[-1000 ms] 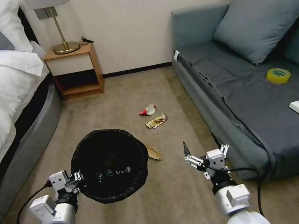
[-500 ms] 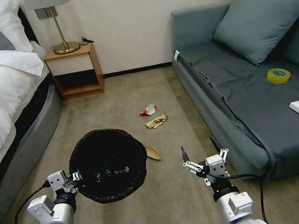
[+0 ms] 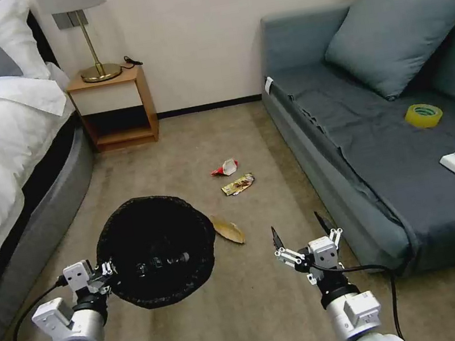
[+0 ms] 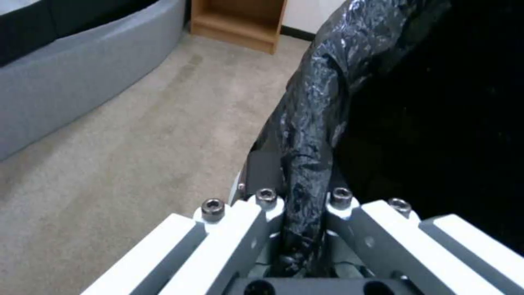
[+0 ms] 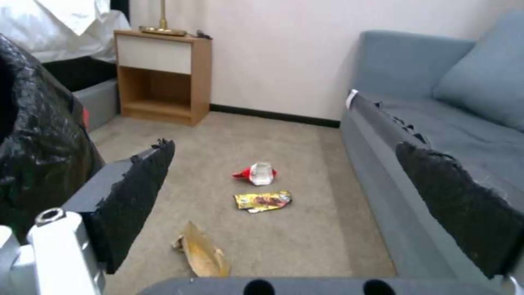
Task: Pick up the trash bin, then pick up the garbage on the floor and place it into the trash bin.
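Black-lined trash bin lower left of head view, rim clamped in left end effector. Right end effector lower centre, spread wide, empty. Smaller: brown peel beside bin, gold wrapper and red-and-white wrapper mid frame. Risk: slick bag liner slips between fingers, bin sags or tips.

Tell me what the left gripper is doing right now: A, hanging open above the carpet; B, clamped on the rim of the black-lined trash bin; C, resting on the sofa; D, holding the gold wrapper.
B: the left gripper is shut on the bag-covered rim of the trash bin, with the black liner pinched between its fingers.
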Available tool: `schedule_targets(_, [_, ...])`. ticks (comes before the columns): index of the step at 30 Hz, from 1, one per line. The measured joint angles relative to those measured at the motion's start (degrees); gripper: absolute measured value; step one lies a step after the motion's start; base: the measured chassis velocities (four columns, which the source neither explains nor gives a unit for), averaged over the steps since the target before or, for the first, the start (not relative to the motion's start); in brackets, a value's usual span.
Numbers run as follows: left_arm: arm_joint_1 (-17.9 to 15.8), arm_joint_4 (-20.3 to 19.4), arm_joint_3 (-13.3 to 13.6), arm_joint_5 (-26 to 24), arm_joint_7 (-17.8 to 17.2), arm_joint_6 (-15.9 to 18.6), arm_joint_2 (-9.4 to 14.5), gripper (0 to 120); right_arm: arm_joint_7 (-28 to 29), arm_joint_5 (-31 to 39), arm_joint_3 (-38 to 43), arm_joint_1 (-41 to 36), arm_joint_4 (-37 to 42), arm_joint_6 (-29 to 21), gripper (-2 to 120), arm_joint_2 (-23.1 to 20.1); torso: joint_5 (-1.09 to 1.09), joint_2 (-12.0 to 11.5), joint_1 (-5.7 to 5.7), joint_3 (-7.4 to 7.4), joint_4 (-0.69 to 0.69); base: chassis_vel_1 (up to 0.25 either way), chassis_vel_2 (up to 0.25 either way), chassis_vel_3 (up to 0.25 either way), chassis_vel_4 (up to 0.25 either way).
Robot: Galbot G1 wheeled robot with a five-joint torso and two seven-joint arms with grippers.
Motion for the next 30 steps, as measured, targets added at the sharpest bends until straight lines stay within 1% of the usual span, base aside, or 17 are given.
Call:
schedule_targets(7, [0.0,0.4,-0.9,-0.3,0.3,-0.1,0.1,1,-0.1,0.2,0.0,0.1,-0.3,0.3,100,-0.3,0.00,0.0,0.00,0.00,0.00,0.000,0.000,0.000,0.000])
schedule_targets(25, [-0.3,0.3,-1.4,-0.3,0.2,-0.1,0.0,1,-0.1,0.4,0.0,0.4,-0.8,1.1,100,-0.5,0.00,0.0,0.00,0.00,0.00,0.000,0.000,0.000,0.000])
schedule_targets(30, [-0.4,0.3,-1.8,-0.2,0.0,-0.1,0.0,1,-0.1,0.4,0.0,0.4,-0.8,1.3,100,-0.5,0.00,0.0,0.00,0.00,0.00,-0.064,0.071,0.061,-0.057])
